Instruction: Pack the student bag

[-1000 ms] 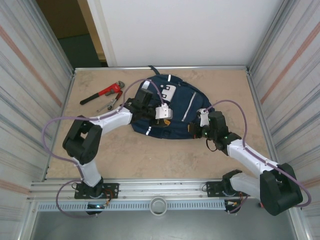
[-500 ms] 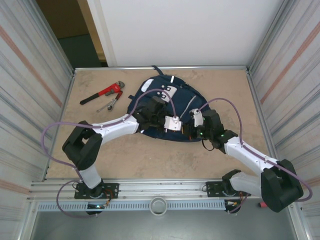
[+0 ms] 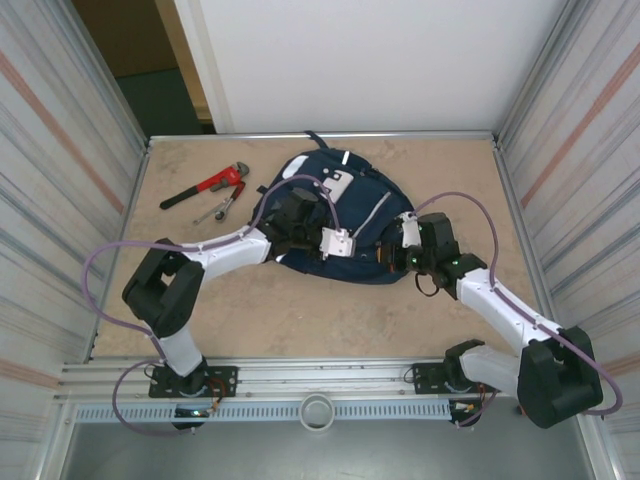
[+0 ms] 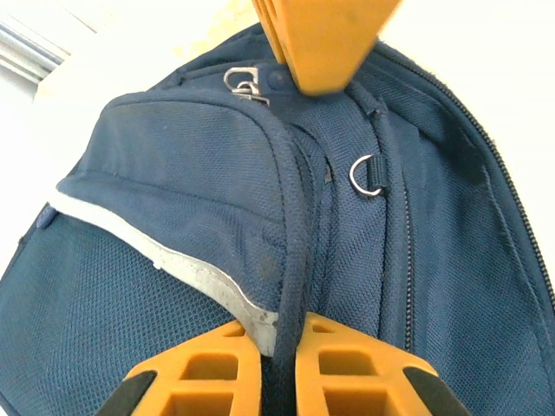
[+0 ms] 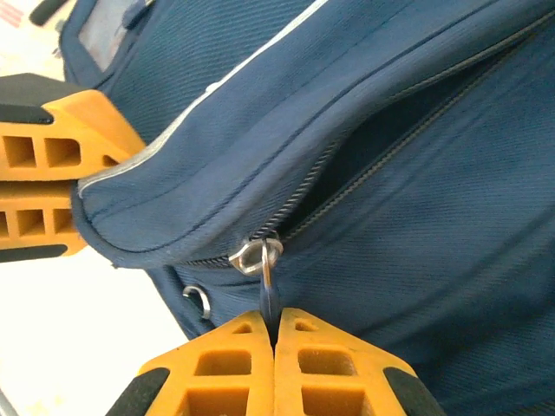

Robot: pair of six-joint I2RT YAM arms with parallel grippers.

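Pinching a piped seam (image 4: 295, 217) of the student bag (image 4: 191, 165) with the left claw (image 4: 278, 336); clamping its zipper pull (image 5: 260, 257) in the right claw (image 5: 275, 322).

The zipper pull (image 5: 267, 290) is half hidden inside the right claw (image 5: 275, 322).

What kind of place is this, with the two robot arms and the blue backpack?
Probably a robot testing booth, not a classroom. Two robot arms are bolted to a metal rail, ribbed panels wall in the table, and a student bag and red wrench lie on it.
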